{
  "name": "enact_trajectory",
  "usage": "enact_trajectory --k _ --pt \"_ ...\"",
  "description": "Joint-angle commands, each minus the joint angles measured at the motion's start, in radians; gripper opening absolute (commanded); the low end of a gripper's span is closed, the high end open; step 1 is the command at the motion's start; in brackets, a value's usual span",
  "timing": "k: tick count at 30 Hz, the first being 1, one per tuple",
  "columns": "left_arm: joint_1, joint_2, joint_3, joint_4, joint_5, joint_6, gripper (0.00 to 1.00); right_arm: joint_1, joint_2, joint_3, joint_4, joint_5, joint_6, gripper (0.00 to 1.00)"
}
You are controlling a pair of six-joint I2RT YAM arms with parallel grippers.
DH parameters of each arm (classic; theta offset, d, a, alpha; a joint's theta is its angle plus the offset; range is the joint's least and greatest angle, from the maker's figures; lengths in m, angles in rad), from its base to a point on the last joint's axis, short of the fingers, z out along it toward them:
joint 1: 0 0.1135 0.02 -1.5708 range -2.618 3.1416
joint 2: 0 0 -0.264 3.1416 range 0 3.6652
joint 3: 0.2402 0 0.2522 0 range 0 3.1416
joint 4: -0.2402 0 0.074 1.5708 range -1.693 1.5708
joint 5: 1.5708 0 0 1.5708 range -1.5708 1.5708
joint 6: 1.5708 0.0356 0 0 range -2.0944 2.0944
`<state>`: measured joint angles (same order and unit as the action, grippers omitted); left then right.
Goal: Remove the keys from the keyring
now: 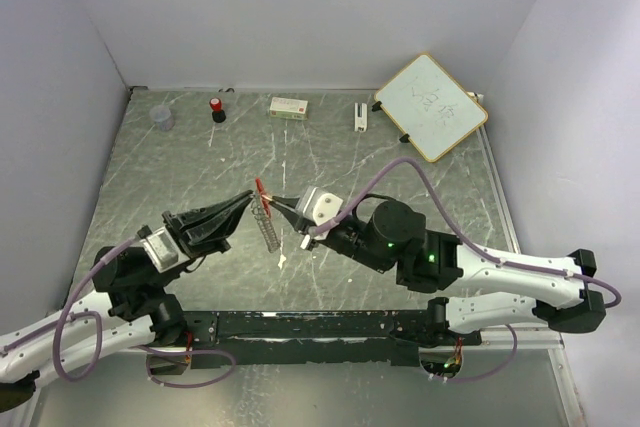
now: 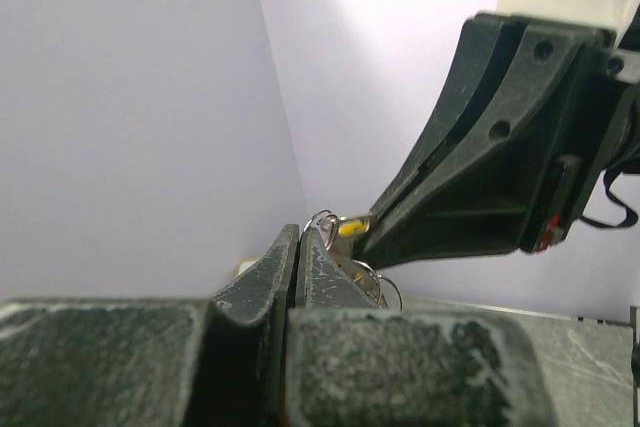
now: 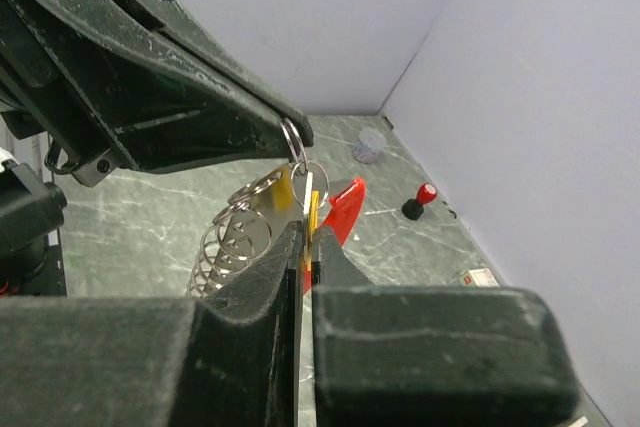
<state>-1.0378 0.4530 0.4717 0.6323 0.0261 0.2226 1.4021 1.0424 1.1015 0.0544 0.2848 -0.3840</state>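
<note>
I am clenching my left gripper (image 2: 301, 247) on a loop of the keyring (image 1: 267, 226), while my right gripper (image 3: 306, 239) is pinching the yellow key (image 3: 311, 209) right at the meeting tips. The red key (image 3: 346, 207) is dangling just beside them. Both are seemingly still threaded, so nothing is freed yet. The whiteboard (image 1: 431, 105) scrawl is proving unreadable.

keyring (image 1: 268, 225): silvery linked loops, held aloft, strung toward 5 o'clock | red key (image 1: 259, 188): narrow, bright, set at the chain's 11 o'clock end | yellow key (image 2: 350, 228): tiny, seen just beside the top loop
</note>
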Motion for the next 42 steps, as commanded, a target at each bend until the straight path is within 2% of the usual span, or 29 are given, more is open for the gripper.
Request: enact_trajectory --k 1,16,35,38,42 --pt "0.003 -0.033 -0.029 0.222 -0.037 -0.015 0.07 0.002 0.009 -0.012 0.035 0.012 0.016 0.0" --pt "0.003 -0.011 -0.127 0.494 -0.024 -0.061 0.07 0.002 0.071 -0.027 0.064 -0.027 0.031 0.0" --pt "0.004 0.064 -0.175 0.685 -0.001 -0.141 0.07 0.003 0.163 -0.016 0.06 -0.004 0.032 0.0" --pt "0.004 0.066 -0.178 0.676 -0.029 -0.158 0.08 0.003 0.173 -0.009 0.049 0.066 0.016 0.0" --pt "0.004 0.002 -0.147 0.479 -0.087 -0.158 0.24 0.003 0.133 -0.02 0.04 0.142 -0.004 0.0"
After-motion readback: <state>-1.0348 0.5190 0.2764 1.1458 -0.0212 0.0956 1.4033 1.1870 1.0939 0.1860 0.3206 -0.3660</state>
